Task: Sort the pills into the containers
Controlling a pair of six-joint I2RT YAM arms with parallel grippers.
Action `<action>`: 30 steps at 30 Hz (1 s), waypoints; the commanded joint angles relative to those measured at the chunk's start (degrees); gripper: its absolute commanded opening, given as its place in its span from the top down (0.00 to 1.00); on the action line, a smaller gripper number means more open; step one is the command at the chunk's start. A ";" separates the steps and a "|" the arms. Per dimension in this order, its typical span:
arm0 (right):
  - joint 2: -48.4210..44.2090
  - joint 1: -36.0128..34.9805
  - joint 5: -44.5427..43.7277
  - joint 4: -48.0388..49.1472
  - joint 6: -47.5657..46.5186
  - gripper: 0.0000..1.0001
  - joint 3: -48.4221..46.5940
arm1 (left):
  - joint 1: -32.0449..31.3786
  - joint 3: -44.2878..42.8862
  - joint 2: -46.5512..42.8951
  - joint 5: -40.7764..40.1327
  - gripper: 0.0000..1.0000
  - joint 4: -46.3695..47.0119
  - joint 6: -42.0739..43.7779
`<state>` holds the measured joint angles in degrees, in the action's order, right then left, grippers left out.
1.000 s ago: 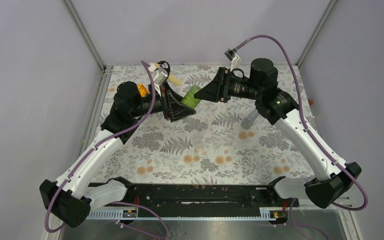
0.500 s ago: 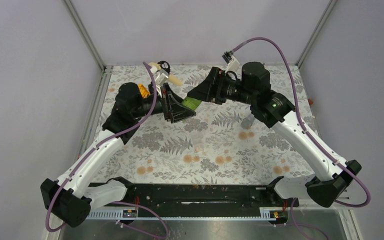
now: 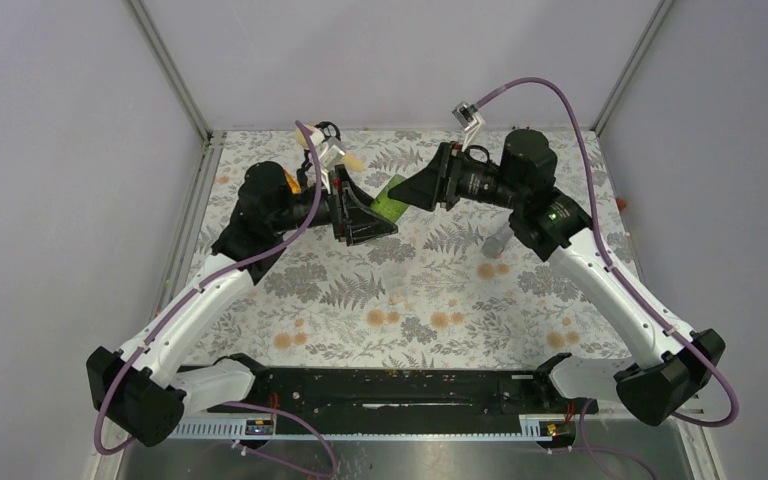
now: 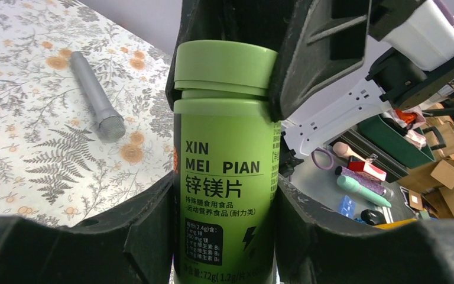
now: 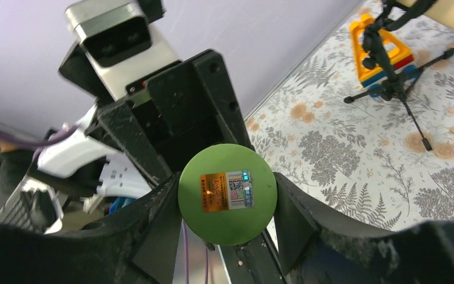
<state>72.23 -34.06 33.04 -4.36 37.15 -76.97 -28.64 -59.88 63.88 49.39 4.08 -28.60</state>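
A green screw-cap bottle (image 3: pixel 391 201) hangs tilted above the back of the mat between both arms. My left gripper (image 4: pixel 227 228) is shut on its labelled body (image 4: pixel 227 171). From the other end, my right gripper (image 5: pixel 226 204) is shut on its round green cap (image 5: pixel 226 192), with a finger pressed against each side. In the top view the left gripper (image 3: pixel 365 215) and right gripper (image 3: pixel 412 190) meet at the bottle. A faint see-through cup (image 3: pixel 397 290) seems to stand mid-mat; I cannot make it out clearly. No pills show.
A grey microphone-like stick (image 3: pixel 497 240) lies on the floral mat (image 3: pixel 440 330) under the right arm and shows in the left wrist view (image 4: pixel 94 94). A yellow toy (image 5: pixel 384 50) and a small black tripod (image 5: pixel 399 97) stand at the back left. Walls enclose the mat.
The right gripper swung in towards the bottle, then eased back right, still at the cap. The left arm and bottle shifted slightly to the right.
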 commanded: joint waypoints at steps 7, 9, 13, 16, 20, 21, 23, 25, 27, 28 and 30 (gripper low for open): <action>-0.38 4.83 14.93 1.70 -4.62 0.11 -4.28 | 0.71 -3.00 1.49 2.82 1.00 2.24 -1.70; -0.38 4.35 8.32 -0.21 -1.16 0.03 -4.61 | 0.70 -2.60 1.38 2.40 1.00 2.14 -1.00; 0.49 0.96 -3.62 -6.95 3.04 0.01 -6.24 | 0.76 -2.37 1.36 1.16 1.00 1.16 0.71; 1.97 -1.76 -9.19 -11.27 4.00 0.01 -8.38 | 0.75 -2.64 1.46 0.67 1.00 0.78 1.35; 0.95 -3.62 -15.85 -8.22 5.99 0.12 -6.08 | 0.72 -2.83 1.59 -0.20 1.00 -0.27 1.91; -0.14 -3.68 -17.08 -5.13 7.41 0.15 -3.97 | 0.73 -2.85 1.57 -0.29 1.00 -0.41 2.03; -1.67 -3.71 -17.87 -0.16 9.50 0.20 -1.10 | 0.69 -2.84 1.44 -0.57 1.00 -0.83 2.42; -1.67 -3.73 -18.35 -1.07 9.76 0.20 -1.80 | 0.74 -2.84 1.35 -0.62 1.00 -1.28 2.65; -1.15 -3.76 -18.78 -3.36 9.80 0.18 -3.05 | 0.72 -2.76 1.27 -0.61 1.00 -1.43 2.82; -0.94 -3.73 -18.61 -3.92 10.36 0.18 -3.32 | 0.68 -2.77 1.21 -0.68 1.00 -1.39 2.83; -0.69 -3.75 -18.77 -4.34 11.50 0.21 -3.65 | 0.73 -2.76 1.16 -0.70 1.00 -1.68 3.02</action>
<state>72.51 -37.45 17.12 -10.04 45.84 -78.59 -28.12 -61.67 65.76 49.47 0.12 -26.83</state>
